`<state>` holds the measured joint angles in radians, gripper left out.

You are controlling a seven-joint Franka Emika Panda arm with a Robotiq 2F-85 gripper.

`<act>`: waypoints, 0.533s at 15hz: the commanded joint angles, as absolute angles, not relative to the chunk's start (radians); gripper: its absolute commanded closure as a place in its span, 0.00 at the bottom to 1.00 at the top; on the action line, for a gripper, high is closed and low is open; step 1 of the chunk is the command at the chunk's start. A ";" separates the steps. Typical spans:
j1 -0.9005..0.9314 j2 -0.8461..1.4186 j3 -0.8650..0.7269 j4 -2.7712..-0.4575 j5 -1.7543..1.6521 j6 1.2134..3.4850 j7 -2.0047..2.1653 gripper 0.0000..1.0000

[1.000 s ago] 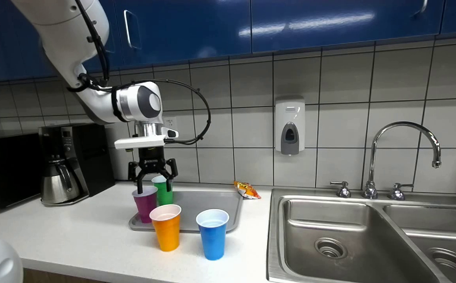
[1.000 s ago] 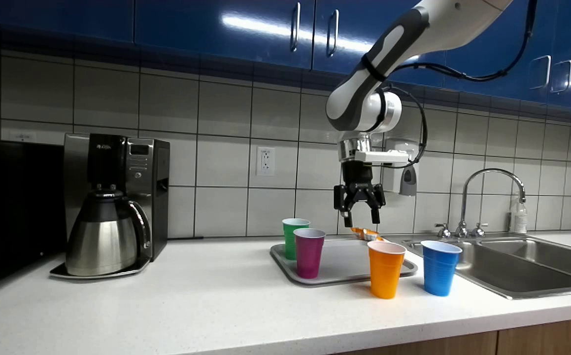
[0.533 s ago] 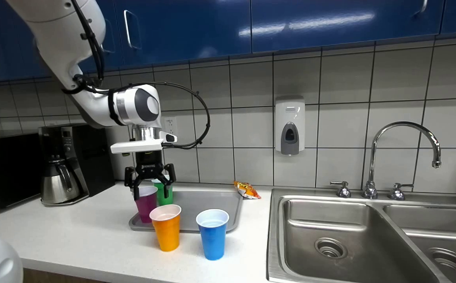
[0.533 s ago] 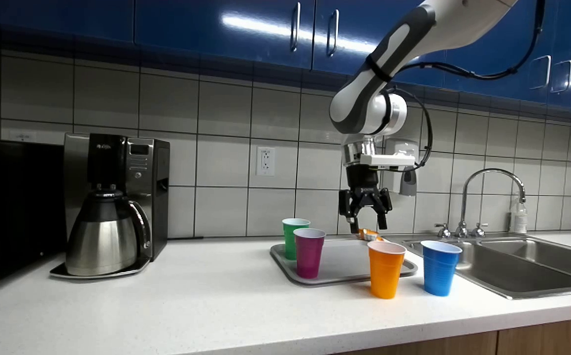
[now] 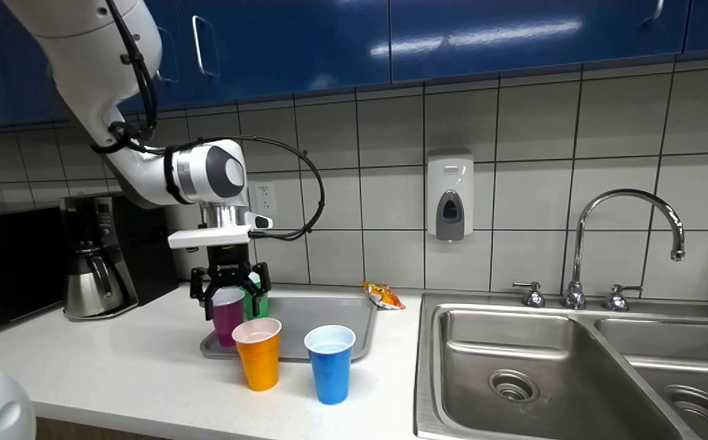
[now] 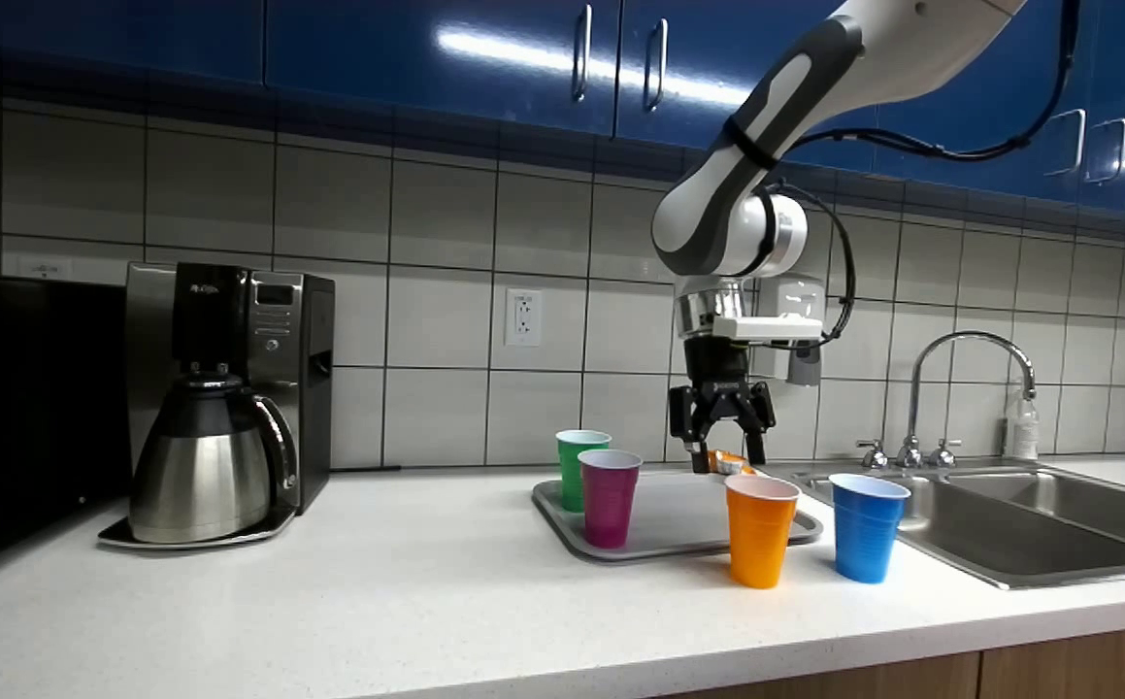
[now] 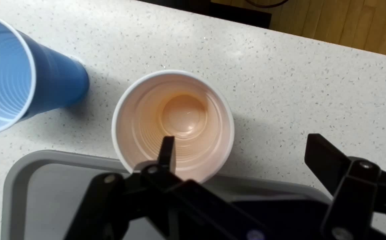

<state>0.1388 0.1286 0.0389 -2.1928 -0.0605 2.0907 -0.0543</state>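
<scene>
My gripper [image 5: 233, 313] is pointing down with its jaws wide apart and nothing between them. In an exterior view the gripper [image 6: 728, 465] hangs in the air above the grey tray [image 6: 678, 515], a little higher than the orange cup [image 6: 758, 539]. From the wrist, one finger [image 7: 168, 150] overlaps the near part of the orange cup's [image 7: 186, 113] mouth; the other finger [image 7: 322, 153] is over the counter. I see no contact. A blue cup [image 5: 330, 373] stands beside the orange one. On the tray are a purple cup [image 6: 609, 505] and a green cup [image 6: 577, 466], both upright.
An orange snack bag [image 5: 383, 295] lies behind the tray by the wall. The sink [image 5: 512, 342] and faucet [image 5: 580, 244] are to one side, a coffee maker [image 6: 222, 408] to the other. Blue cabinets [image 5: 292, 43] hang above. The wrist view shows the counter edge [image 7: 266, 31].
The gripper has come down and shifted slightly, leftward in an exterior view and rightward in an exterior view from elsewhere. Its jaws have stayed open. Cups and tray have not moved.
</scene>
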 commanded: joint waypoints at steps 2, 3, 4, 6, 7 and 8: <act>0.126 0.109 0.066 -2.242 -0.061 2.210 -0.046 0.00; 0.126 0.112 0.067 -2.246 -0.060 2.226 -0.049 0.00; 0.126 0.113 0.069 -2.251 -0.061 2.237 -0.050 0.00; 0.125 0.115 0.072 -2.258 -0.062 2.252 -0.051 0.00; 0.126 0.115 0.072 -2.260 -0.064 2.253 -0.050 0.00; 0.126 0.110 0.072 -2.262 -0.067 2.252 -0.047 0.00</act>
